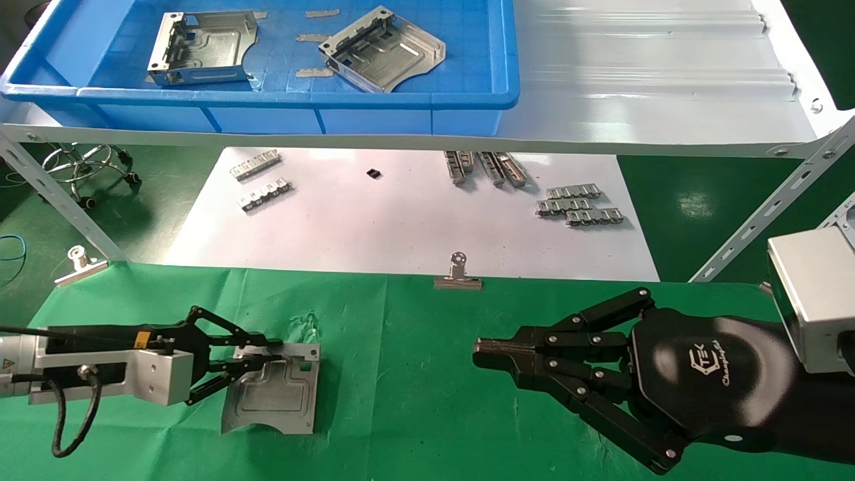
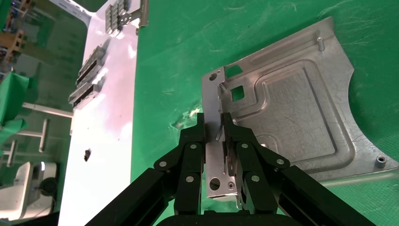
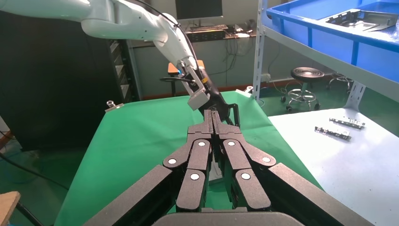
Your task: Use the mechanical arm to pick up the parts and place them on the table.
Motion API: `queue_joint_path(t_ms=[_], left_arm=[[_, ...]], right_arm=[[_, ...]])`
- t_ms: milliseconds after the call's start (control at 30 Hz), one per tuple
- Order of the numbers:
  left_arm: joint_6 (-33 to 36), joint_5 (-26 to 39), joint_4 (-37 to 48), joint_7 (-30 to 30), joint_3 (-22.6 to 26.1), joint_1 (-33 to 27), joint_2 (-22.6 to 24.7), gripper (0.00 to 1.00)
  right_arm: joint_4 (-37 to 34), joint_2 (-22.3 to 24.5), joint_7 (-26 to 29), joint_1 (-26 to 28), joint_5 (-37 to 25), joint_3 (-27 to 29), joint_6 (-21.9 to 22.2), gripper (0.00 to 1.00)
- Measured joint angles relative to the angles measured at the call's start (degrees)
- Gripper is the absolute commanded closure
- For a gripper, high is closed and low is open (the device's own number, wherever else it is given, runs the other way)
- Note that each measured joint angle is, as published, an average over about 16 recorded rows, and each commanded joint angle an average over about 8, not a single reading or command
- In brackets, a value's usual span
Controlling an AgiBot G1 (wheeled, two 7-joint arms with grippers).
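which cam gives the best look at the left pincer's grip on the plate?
Left wrist view: the left pincer pinches the folded edge of the silver stamped sheet-metal plate on the green cloth table. Head view shows it side-on, fingers partly covering the edge. Right wrist view hides the plate.

The left gripper [image 1: 270, 361] is low on the left side. Its arm reaches in from the left edge and slopes down toward the table. Its black jaws are pinched tight on the folded edge of a silver plate [image 2: 291, 117].

The right gripper [image 1: 491, 354] is on the right side and points to the left. Its jaws are pressed together with nothing between them. Its silver wrist sits behind it, near the right edge.
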Motion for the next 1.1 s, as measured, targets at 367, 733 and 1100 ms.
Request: queue_joint_path(t_ms=[367,733,1100], left_arm=[[0.59,0.66,4.52,2.96,0.3,-1.12,1.82,0.0],[4.88,-0.78,6.61,-2.35,-0.09,-3.1,1.51,0.0],[8.87,-6.03,0.04,-19.03,-2.5,-1.68,-1.12,0.0]], right_arm=[[0.0,0.0,0.0,0.0,0.0,0.0,0.0,1.0],[0.0,0.0,0.0,0.0,0.01,-0.01,0.0,1.0],[0.0,0.01,-0.01,0.0,0.01,-0.01,0.01,0.47]])
